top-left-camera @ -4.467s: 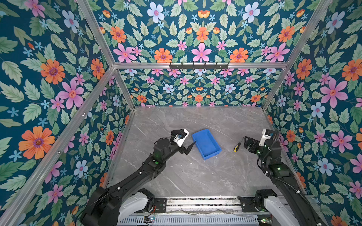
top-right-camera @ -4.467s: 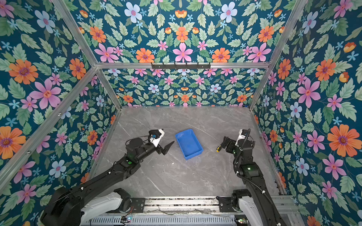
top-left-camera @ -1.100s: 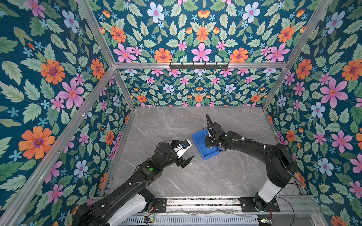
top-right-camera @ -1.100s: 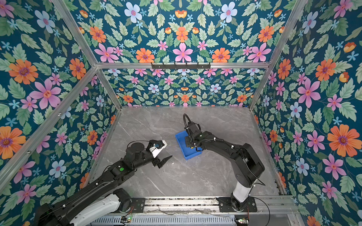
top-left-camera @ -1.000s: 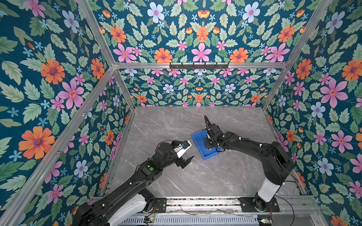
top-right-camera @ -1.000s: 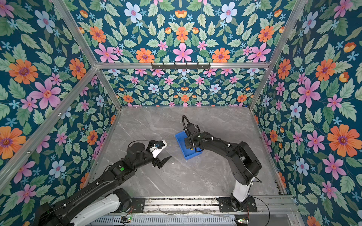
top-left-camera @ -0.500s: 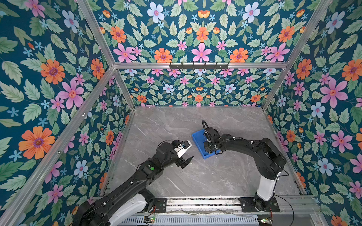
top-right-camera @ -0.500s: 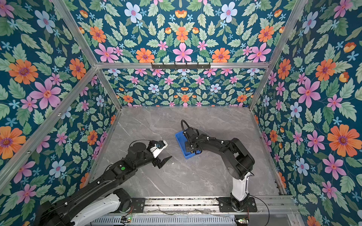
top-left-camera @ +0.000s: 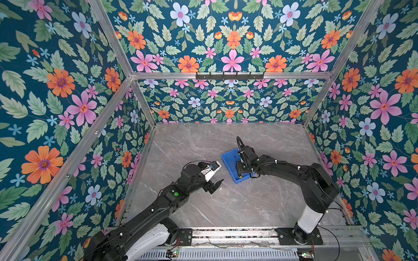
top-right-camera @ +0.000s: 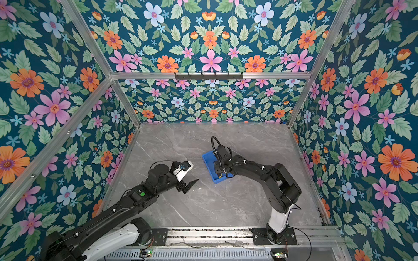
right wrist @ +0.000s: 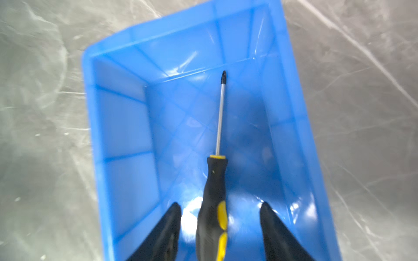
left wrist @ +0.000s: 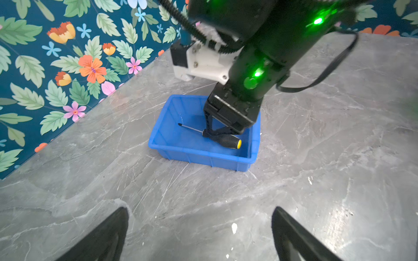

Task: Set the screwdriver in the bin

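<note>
Straddling the screwdriver (right wrist: 214,187) in the bin (right wrist: 122,126), right end effector (right wrist: 219,204) stands parted.

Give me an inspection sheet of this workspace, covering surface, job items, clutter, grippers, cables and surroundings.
Surface: grey marbled tabletop, a few white specks.
Job's things: screwdriver lies inside the blue bin.
Clutter: nothing seen.
Grippers: right gripper open, fingers either side of the handle, clear of it; left gripper open, empty.
Cables: black cable loops off the right wrist.
Surroundings: floral wall panels, aluminium frame, black hook rail.
</note>
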Tool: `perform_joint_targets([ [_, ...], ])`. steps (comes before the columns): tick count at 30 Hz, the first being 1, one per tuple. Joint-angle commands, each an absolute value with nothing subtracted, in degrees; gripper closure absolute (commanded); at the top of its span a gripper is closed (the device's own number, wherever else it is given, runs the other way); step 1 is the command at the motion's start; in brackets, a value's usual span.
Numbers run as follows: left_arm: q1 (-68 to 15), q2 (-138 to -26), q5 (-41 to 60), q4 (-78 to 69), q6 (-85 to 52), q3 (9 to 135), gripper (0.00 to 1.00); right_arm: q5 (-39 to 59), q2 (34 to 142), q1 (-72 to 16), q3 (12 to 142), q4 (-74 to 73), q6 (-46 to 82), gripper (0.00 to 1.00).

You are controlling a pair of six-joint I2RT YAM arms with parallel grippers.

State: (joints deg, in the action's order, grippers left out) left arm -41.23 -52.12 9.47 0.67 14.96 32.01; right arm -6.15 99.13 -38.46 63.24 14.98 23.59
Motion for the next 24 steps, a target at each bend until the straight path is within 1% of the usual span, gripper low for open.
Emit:
perform_joint_targets([
  [1,-41.07,-52.87,5.00,-3.08,12.76,32.08,0.00,-6.50,95.63,-38.54,61.05,11.50,23.01,0.33],
  [4,-40.70,-53.70,0.85,-5.22,11.78,33.09,0.00,-7.91,90.24,-38.58,57.88,8.21,22.23,0.21],
  [6,-40.57,-53.68,-2.50,-9.56,10.42,32.11,0.00,-9.62,87.17,-38.44,55.80,5.79,21.35,0.13],
  [11,-39.18,-55.96,-9.86,-25.25,4.49,28.85,0.00,-13.80,79.23,-36.64,51.26,2.56,17.97,0.01],
  [13,-37.58,-58.47,-12.79,-29.62,3.87,28.63,0.00,-14.00,75.16,-34.10,48.23,0.26,16.90,0.01],
  [16,-34.08,-61.45,-16.66,-34.59,4.56,27.96,0.00,-11.55,69.12,-28.46,42.02,-4.56,16.09,0.01],
  [20,-28.08,-63.74,-17.19,-40.15,3.24,25.15,0.00,-11.87,62.23,-19.52,34.01,-10.43,15.25,0.01],
  [24,-23.18,-64.89,-18.59,-43.63,5.12,21.83,0.00,-13.85,58.27,-12.32,27.80,-15.54,13.19,0.01],
])
